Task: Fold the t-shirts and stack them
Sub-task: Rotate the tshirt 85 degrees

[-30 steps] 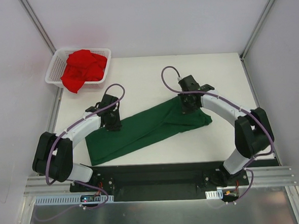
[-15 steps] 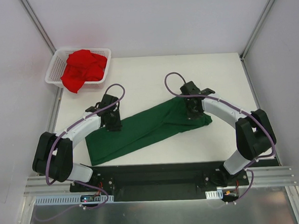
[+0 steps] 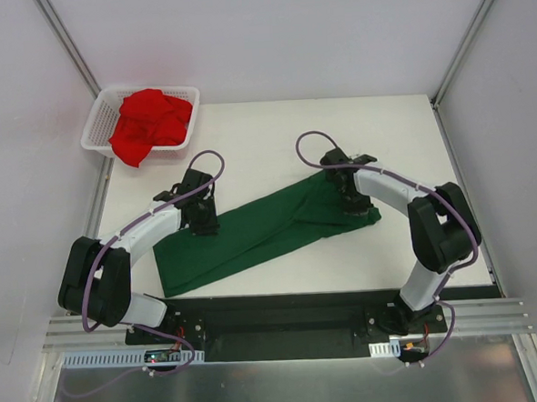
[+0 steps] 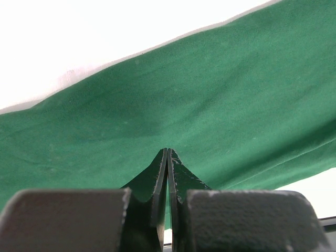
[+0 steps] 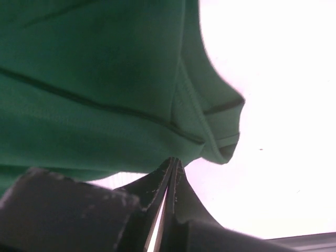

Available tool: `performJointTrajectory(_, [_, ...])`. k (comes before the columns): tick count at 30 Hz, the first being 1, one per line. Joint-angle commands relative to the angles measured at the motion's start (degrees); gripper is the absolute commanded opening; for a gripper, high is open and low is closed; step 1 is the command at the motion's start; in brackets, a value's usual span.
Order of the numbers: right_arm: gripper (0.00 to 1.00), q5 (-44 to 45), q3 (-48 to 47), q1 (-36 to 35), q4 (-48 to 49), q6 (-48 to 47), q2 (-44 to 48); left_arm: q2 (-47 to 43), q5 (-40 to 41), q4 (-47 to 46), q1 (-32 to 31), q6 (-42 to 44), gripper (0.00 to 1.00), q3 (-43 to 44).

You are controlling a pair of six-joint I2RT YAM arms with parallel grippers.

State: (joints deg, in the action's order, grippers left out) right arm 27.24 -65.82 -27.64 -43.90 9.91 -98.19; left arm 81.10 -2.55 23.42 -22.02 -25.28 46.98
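The green t-shirt (image 3: 252, 234) lies as a long strip on the table (image 3: 246, 138); the red t-shirt (image 3: 150, 122) waits in the basket (image 3: 95, 129). I judge I'm mid-fold, and next one end must come over. My left hand (image 4: 167, 152) and right hand (image 5: 173, 160) are both pressed together on the cloth. The right has slid toward the strip's end.

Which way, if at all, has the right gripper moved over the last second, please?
Yes: the right gripper has drifted mainly to the right, toward the strip's right end, over the green t-shirt.
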Motion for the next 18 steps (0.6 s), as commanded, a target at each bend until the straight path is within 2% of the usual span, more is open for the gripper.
performJointTrajectory(1, [0.01, 3.34, -5.01, 1.80, -1.63, 1.25, -1.39, -0.59, -0.18, 0.75, 0.40, 0.76, 0.00, 0.92])
performJointTrajectory(10, [0.01, 1.41, -11.70, 5.49, -1.37, -1.12, -6.66, -0.94, 0.61, 0.75, 0.40, 0.67, 0.00, 0.57])
performJointTrajectory(18, [0.01, -3.16, -6.88, 5.75, 0.04, -0.69, -4.82, -0.51, 0.26, 0.84, 0.49, 0.58, 0.00, 0.39])
